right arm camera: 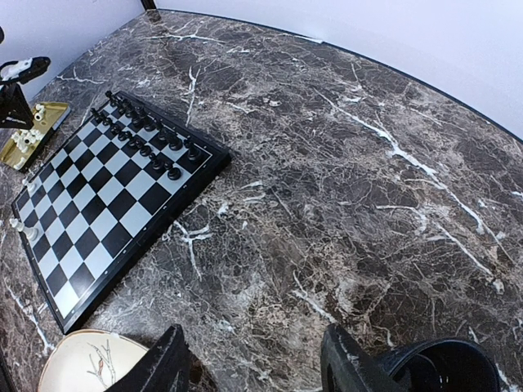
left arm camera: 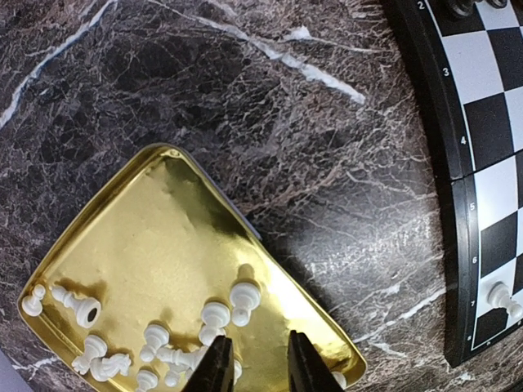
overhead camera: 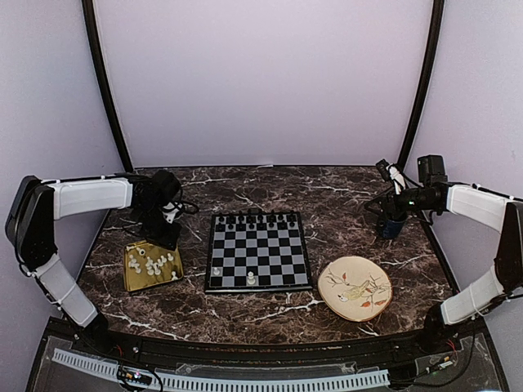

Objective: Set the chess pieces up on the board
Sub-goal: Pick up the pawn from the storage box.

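With the left claw (left arm camera: 260, 347) narrowly open and empty over the crowded white pieces (left arm camera: 214, 314) in the tray (left arm camera: 155, 237) near the surface's left edge, it might pinch two or topple neighbours, while the right claw (right arm camera: 257, 363) hangs half open, empty, by the right edge.

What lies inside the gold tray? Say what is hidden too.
White chess pieces lie scattered across the middle of the tray, with some in its corners. The left gripper covers a few.

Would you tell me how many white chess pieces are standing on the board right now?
2. One white piece stands by the near-left corner of the board; the other white piece is at the near edge, around the middle. None seem hidden.
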You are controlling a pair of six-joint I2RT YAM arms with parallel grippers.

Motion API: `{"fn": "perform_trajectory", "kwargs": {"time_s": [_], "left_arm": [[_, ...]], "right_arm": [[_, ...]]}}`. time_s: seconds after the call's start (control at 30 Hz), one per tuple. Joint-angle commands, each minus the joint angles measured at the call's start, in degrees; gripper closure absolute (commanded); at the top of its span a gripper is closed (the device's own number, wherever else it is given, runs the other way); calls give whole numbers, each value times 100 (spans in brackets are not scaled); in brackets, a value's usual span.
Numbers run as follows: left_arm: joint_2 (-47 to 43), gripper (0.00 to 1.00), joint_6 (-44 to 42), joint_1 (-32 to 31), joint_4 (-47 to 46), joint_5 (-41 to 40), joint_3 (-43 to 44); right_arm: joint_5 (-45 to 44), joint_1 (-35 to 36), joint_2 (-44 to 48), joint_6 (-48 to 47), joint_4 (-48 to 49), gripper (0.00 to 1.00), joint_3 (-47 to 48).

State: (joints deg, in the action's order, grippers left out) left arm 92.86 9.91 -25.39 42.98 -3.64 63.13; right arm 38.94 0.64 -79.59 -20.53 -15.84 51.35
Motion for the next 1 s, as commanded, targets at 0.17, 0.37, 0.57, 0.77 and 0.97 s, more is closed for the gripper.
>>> {"fn": "perform_trajectory", "kwargs": {"time_s": [0.17, 0.37, 0.57, 0.77, 0.97], "left_arm": [[273, 75, 142, -1, 288, -361, -76], [402, 74, 116, -1, 208, -351, -69], [524, 75, 90, -2, 158, -342, -64], [613, 77, 81, -9, 120, -350, -73], [697, 80, 61, -11, 81, -299, -98]], "right_arm": [[-40, -20, 119, -56, 59, 45, -35], [-56, -16, 111, -55, 55, 45, -32], [-51, -21, 102, -58, 55, 44, -35], [-69, -14, 104, -73, 58, 45, -42], [-67, -20, 94, -73, 58, 44, -45]]}}
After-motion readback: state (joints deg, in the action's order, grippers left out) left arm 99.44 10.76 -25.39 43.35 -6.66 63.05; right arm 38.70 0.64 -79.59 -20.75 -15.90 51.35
